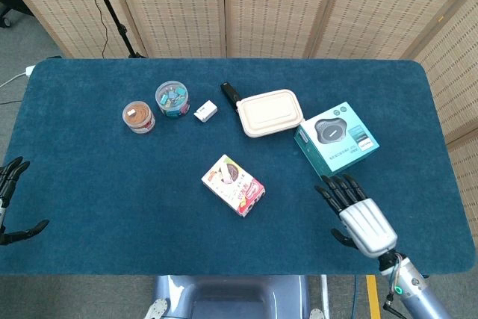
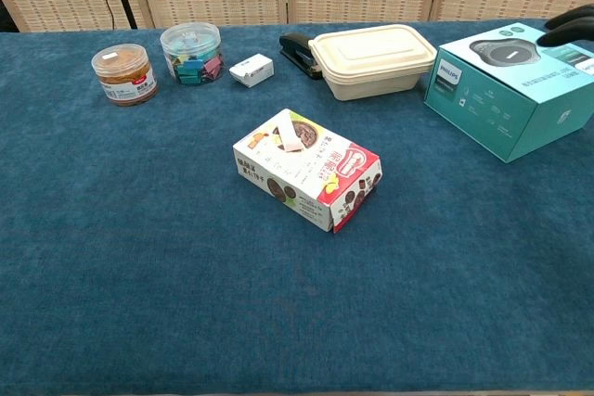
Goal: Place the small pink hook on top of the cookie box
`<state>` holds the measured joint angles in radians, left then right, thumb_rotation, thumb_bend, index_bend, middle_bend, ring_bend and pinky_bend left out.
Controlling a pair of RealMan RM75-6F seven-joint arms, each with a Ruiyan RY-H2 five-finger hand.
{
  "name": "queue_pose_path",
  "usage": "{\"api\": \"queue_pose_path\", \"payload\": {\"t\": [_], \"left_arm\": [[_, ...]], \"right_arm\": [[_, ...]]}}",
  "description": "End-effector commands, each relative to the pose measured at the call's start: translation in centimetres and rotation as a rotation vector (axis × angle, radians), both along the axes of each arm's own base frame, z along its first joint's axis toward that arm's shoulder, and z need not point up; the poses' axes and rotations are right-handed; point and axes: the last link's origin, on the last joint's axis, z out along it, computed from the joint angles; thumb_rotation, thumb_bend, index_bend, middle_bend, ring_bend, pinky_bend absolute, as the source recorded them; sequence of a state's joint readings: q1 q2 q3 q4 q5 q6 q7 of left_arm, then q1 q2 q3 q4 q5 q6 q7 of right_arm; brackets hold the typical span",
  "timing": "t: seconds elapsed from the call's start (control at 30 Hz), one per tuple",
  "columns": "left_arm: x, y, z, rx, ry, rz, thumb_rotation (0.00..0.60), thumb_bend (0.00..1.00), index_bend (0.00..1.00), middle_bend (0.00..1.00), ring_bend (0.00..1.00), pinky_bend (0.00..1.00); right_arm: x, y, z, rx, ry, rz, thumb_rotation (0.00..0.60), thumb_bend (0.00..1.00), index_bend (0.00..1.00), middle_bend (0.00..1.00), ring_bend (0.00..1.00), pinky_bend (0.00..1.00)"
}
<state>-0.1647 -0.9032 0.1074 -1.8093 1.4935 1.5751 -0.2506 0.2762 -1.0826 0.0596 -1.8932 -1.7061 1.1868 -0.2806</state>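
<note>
The cookie box (image 1: pixel 233 184) lies near the middle of the blue table, also seen in the chest view as the cookie box (image 2: pixel 307 170). A small pink hook (image 2: pixel 295 143) rests on its top face, toward the far end; the head view shows the hook (image 1: pixel 222 175) as a pale patch. My right hand (image 1: pixel 360 217) hovers low, right of the box, fingers spread and holding nothing; only its dark fingertips (image 2: pixel 571 23) enter the chest view at the upper right. My left hand (image 1: pixel 7 184) is at the table's left edge, fingers apart, holding nothing.
Along the back stand an orange-lidded jar (image 1: pixel 139 116), a clear jar of clips (image 1: pixel 172 98), a small white box (image 1: pixel 205 111), a black stapler (image 1: pixel 229 93) and a beige lunch box (image 1: pixel 270 112). A teal carton (image 1: pixel 336 139) sits just beyond my right hand.
</note>
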Motion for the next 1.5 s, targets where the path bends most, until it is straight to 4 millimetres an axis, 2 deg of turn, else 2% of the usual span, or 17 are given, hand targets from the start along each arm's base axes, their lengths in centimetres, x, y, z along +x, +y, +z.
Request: {"api": "queue_pose_path", "payload": {"t": [0.03,0.17,0.3,0.4,0.47,0.67,0.87,1.13,1.5], "left_arm": [[-0.3,-0.2,0.6,0.011,-0.009,-0.005,0.600,0.14,0.00,0.00,0.00,0.00],[-0.5,-0.2,1.1,0.017,-0.033,-0.008,0.600,0.14,0.00,0.00,0.00,0.00],[-0.8,-0.2,1.4,0.011,-0.052,-0.001,0.600,0.14,0.00,0.00,0.00,0.00],[-1.0,-0.2,1.6,0.019,-0.063,0.000,0.600,0.14,0.00,0.00,0.00,0.00],[-1.1,-0.2,1.7,0.023,-0.066,0.002,0.600,0.14,0.00,0.00,0.00,0.00],[-1.3,-0.3,1.9,0.025,-0.080,0.004,0.600,0.14,0.00,0.00,0.00,0.00],[-1.4,-0.4,1.9,0.019,-0.084,0.005,0.600,0.14,0.00,0.00,0.00,0.00],[-1.6,-0.1,2.0,0.017,-0.093,0.018,0.600,0.14,0.00,0.00,0.00,0.00],[-1.9,0.2,2.1,0.017,-0.104,0.046,0.600,0.14,0.00,0.00,0.00,0.00]], "right_arm": [[3.4,-1.8,-1.9,0.122,-0.035,0.021,0.600,0.47,0.04,0.00,0.00,0.00],[6.6,-3.1,-3.5,0.190,-0.032,0.079,0.600,0.58,0.06,0.00,0.00,0.00],[9.6,-4.2,-5.5,0.211,-0.001,0.146,0.600,0.61,0.07,0.00,0.00,0.00],[11.4,-4.9,-7.0,0.218,0.018,0.174,0.600,0.72,0.10,0.00,0.00,0.00],[12.6,-5.7,-8.1,0.204,0.037,0.197,0.600,0.85,0.14,0.00,0.00,0.00],[15.1,-7.7,-11.1,0.179,0.064,0.195,0.600,0.97,0.21,0.00,0.00,0.00],[15.9,-9.5,-13.2,0.175,0.104,0.154,0.600,1.00,0.24,0.00,0.00,0.00],[16.8,-11.5,-14.5,0.121,0.156,0.149,0.600,1.00,0.27,0.00,0.00,0.00],[16.7,-12.1,-16.0,0.112,0.216,0.153,0.600,1.00,0.28,0.00,0.00,0.00]]}}
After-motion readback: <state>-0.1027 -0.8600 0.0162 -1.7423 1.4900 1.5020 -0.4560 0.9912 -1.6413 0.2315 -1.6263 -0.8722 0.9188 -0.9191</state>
